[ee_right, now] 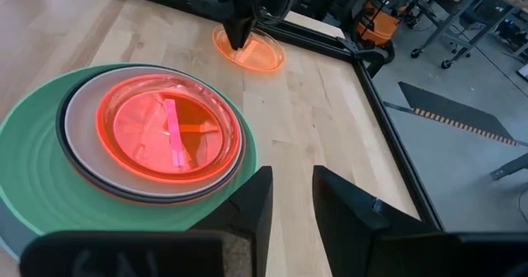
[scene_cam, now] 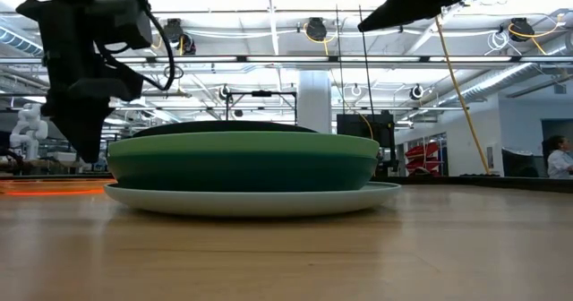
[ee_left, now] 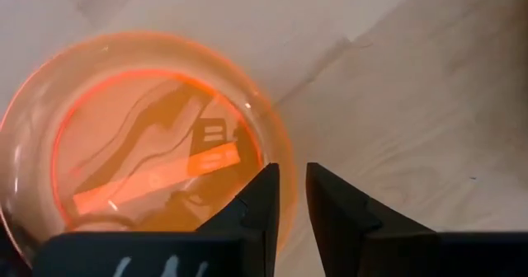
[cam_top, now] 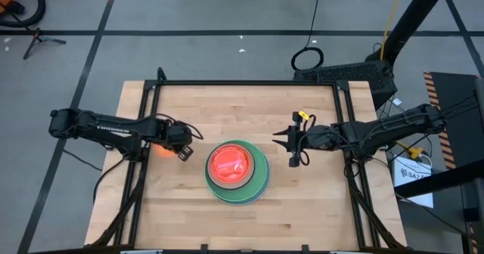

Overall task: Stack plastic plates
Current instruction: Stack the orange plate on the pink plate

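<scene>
Left fingers [ee_left: 293,196] part open above orange plate [ee_left: 124,145] rim; right fingers [ee_right: 289,196] apart, seen wrist-only.

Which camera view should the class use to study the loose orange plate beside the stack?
The left wrist view: the orange plate fills much of its left half, rim below the left gripper's fingers. The right wrist view shows it far off, the high view mostly hidden beneath the gripper, the low view only an orange streak.

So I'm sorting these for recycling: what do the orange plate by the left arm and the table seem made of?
Orange plate: likely clear-tinted glossy plastic; the table's grain shows through it and its rim glints. Table: pale wood planks with visible grain and seams, matte finish.
</scene>
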You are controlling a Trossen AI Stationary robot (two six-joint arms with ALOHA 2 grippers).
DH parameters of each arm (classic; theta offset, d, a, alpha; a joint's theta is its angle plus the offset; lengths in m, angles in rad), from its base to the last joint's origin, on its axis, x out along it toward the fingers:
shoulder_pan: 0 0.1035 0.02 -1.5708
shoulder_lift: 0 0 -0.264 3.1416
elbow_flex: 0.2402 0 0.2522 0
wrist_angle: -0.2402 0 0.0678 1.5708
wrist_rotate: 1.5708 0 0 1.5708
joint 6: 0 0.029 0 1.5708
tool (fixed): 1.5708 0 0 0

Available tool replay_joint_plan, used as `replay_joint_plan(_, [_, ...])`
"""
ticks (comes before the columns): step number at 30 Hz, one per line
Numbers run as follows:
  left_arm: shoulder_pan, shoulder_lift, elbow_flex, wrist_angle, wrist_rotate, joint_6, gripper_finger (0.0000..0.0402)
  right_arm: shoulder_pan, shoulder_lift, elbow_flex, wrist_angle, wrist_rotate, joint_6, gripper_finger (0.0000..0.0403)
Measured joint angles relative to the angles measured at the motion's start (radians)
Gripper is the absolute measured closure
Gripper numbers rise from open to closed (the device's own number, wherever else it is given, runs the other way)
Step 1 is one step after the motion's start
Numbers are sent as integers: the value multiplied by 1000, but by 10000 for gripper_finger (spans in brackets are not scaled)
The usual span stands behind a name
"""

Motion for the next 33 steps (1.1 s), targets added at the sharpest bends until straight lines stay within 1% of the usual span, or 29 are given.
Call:
replay_joint_plan(2, [0, 10, 0, -15, 0, -16, 326, 0, 0, 0, -2, 0, 0, 322])
replay_joint_plan(4, [0, 16, 0, -35, 0, -23, 310, 0, 0, 0, -5, 0, -1, 322])
replay_joint_plan(10, [0, 22, 0, -27, -5, -34, 241, 0, 0, 0, -7, 0, -1, 322])
replay_joint_plan(14, [-1, 25, 0, -25, -34, -53, 211, 0, 0, 0, -7, 0, -2, 322])
replay_joint_plan(20, [-8, 70, 0, -4, -35, -53, 206, 0, 0, 0, -7, 0, -3, 322])
replay_joint_plan(29, [-53, 158, 0, 6, -52, -78, 206, 0, 0, 0, -9, 0, -3, 322])
replay_joint_plan(33, [-68, 192, 0, 43, -52, -84, 206, 0, 0, 0, -9, 0, -3, 322])
